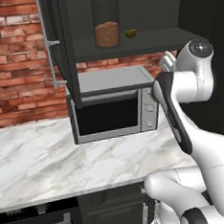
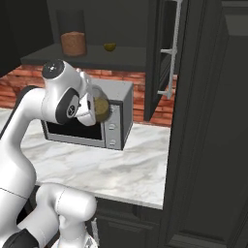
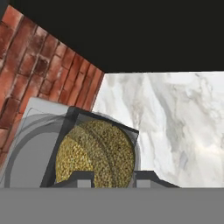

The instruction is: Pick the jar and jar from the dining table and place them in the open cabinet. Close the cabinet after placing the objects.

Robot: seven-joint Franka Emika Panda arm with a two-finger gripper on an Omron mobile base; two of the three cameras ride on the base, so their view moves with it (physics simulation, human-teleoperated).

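Gripping the olive-yellow jar (image 3: 97,153) between its tips, our claw (image 3: 107,178) is clamped on it, held up above the surface (image 2: 121,167) by the microwave (image 2: 118,121).

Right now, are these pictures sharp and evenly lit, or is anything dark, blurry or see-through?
Left base view: crisp, but the cabinet interior is dim, with the red-brown jar still readable. Right base view: flat, even light on the marble counter, no glare. Hand view: the olive-yellow jar in the gripper looms close, its glass see-through, with a plain black area above.
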